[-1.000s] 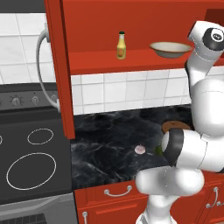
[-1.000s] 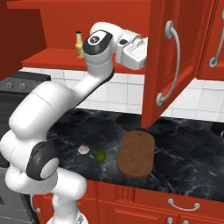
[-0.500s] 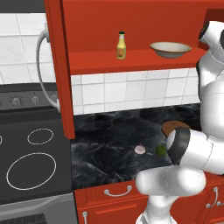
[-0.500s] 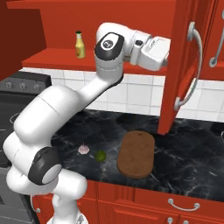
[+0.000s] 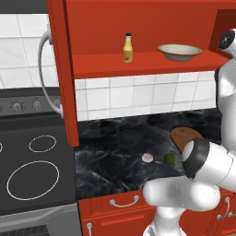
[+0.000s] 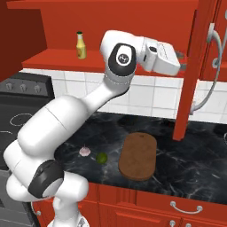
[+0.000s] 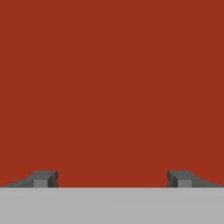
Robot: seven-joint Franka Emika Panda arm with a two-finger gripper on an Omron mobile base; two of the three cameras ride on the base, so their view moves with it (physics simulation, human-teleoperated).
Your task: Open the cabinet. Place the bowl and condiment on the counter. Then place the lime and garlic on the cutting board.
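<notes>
On the cabinet (image 5: 138,27) shelf, bowl (image 5: 179,51) is looking rigid, light, shallow; I am judging its rim the best hold. My claw (image 7: 112,179) is gaping empty, facing red panel.

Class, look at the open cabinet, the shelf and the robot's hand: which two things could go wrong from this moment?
1. The open gripper faces the right cabinet door at close range, so turning toward the shelf could knock the door.
2. The bowl and condiment stand near the shelf's front; a careless reach might push either off onto the counter.
</notes>
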